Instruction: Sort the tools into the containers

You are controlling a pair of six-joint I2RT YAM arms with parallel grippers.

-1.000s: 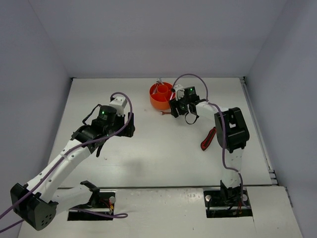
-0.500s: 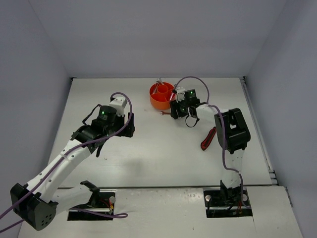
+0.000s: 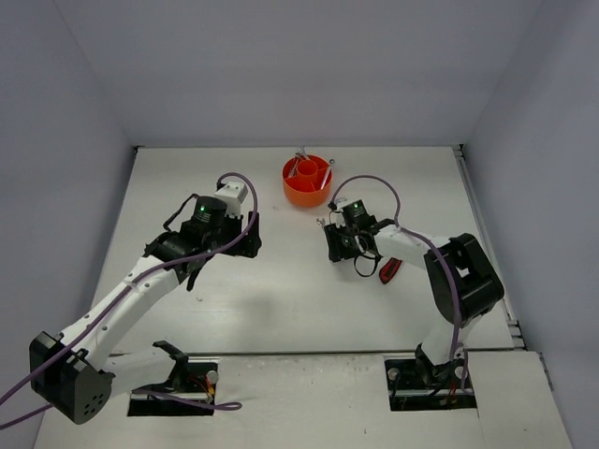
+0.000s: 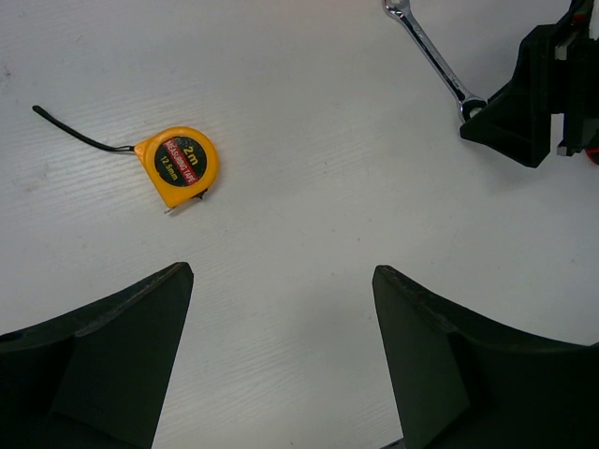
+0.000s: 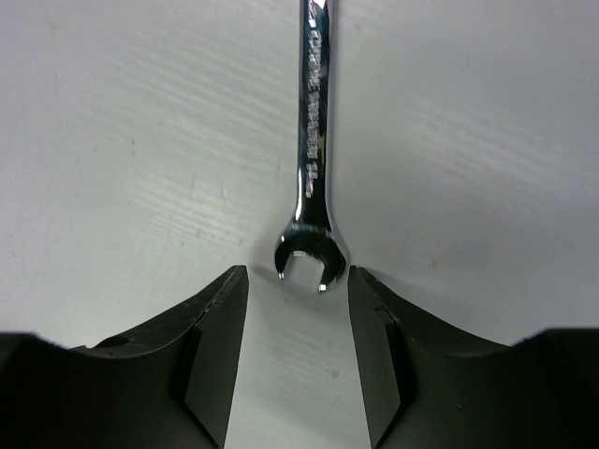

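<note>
My right gripper (image 5: 297, 276) points down at the table with its jaws apart. A silver wrench (image 5: 314, 140) lies flat, its open end just at the fingertips and touching neither finger. In the top view that gripper (image 3: 333, 241) hangs below the round orange tub (image 3: 307, 183), which holds silver tools. My left gripper (image 4: 281, 273) is wide open with bare table between its fingers. Ahead of it to the left lies the yellow-black tape measure (image 4: 180, 166), and the same wrench (image 4: 432, 54) shows at the upper right. The red-black utility knife (image 3: 388, 269) peeks out beside the right arm.
The right gripper's black body (image 4: 529, 98) fills the upper right of the left wrist view. A black strap (image 4: 80, 136) trails from the tape measure. White walls close the table at the back and on both sides.
My right gripper has moved from beside the orange tub toward the near side, over the wrench, and its jaws have narrowed. The left arm has shifted slightly toward the back.
</note>
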